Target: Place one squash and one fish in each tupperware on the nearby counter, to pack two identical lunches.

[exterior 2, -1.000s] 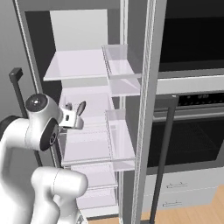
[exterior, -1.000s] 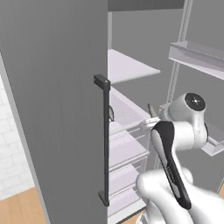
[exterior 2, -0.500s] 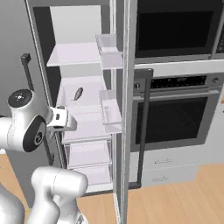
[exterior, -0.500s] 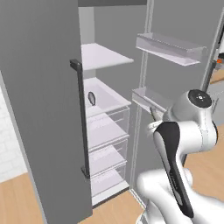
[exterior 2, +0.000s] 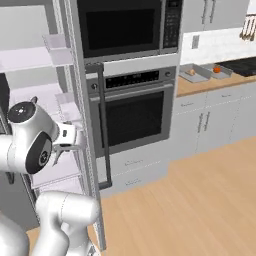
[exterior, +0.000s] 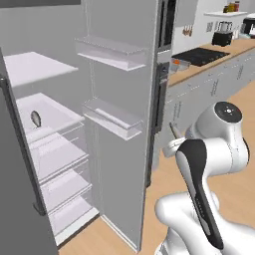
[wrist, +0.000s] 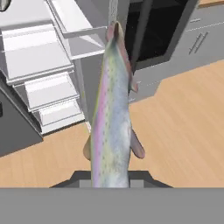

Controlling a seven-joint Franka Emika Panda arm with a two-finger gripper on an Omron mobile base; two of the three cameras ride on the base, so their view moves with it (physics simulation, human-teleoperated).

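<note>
My gripper (wrist: 111, 180) is shut on a fish (wrist: 111, 113), a slender grey one with a pink stripe that runs up the middle of the hand view, over the wooden floor. In the left base view its tail (exterior: 174, 131) sticks up beside the white arm. A second fish (exterior: 36, 118) lies on a shelf of the open fridge. Far right on the counter (exterior 2: 196, 89) stand two grey tupperware tubs (exterior 2: 198, 80) (exterior 2: 226, 73). An orange squash (exterior 2: 216, 69) sits in the right tub, and a small orange thing (exterior 2: 190, 72) in the left one.
The open fridge door (exterior: 124, 124) with its bins stands just left of the arm. A wall oven (exterior 2: 132, 112) and a microwave (exterior 2: 125, 27) stand between the fridge and the counter. A black cooktop (exterior: 201, 56) lies farther along the counter. Wooden floor (exterior 2: 190, 200) stretches right.
The whole picture has swung from the fridge's inside toward the oven and counter, so the base has turned right. The fish stays in my shut gripper.
</note>
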